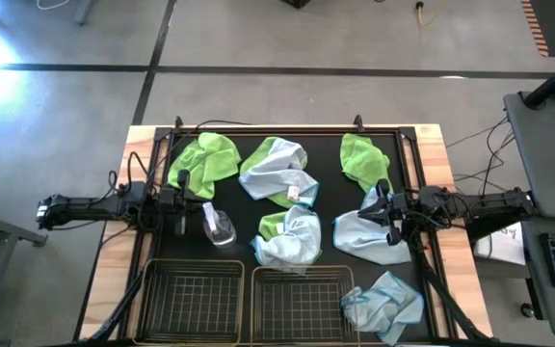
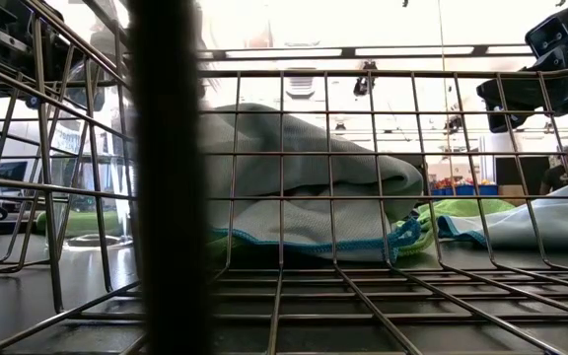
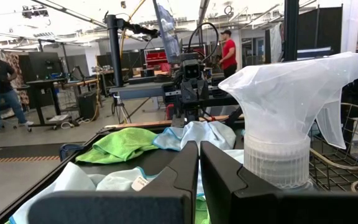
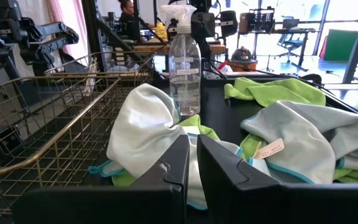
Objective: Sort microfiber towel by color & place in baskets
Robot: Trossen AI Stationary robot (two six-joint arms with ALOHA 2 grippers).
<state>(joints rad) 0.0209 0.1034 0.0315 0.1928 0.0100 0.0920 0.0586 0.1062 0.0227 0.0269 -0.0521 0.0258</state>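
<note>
Towels lie unsorted on the black mat: green towel (image 1: 206,156) at the far left, a light blue towel (image 1: 276,169) mid-mat, a second green towel (image 1: 362,157) far right, a blue-over-green pile (image 1: 290,236) by the baskets, and a blue towel (image 1: 366,236) under the right arm. One pale blue towel (image 1: 385,304) hangs over the right basket (image 1: 297,304) rim; the left basket (image 1: 193,304) is empty.

Left gripper (image 1: 183,202) hovers beside the spray bottle (image 1: 217,226), fingers together, empty. Right gripper (image 1: 382,207) hovers over the blue towel, fingers nearly together, nothing held.

Risk: the left arm clipping the bottle and tipping it onto cloth; a grab at the mixed pile lifting both colours.

The right wrist view shows green tucked under blue in that pile; the overhead does too.
</note>
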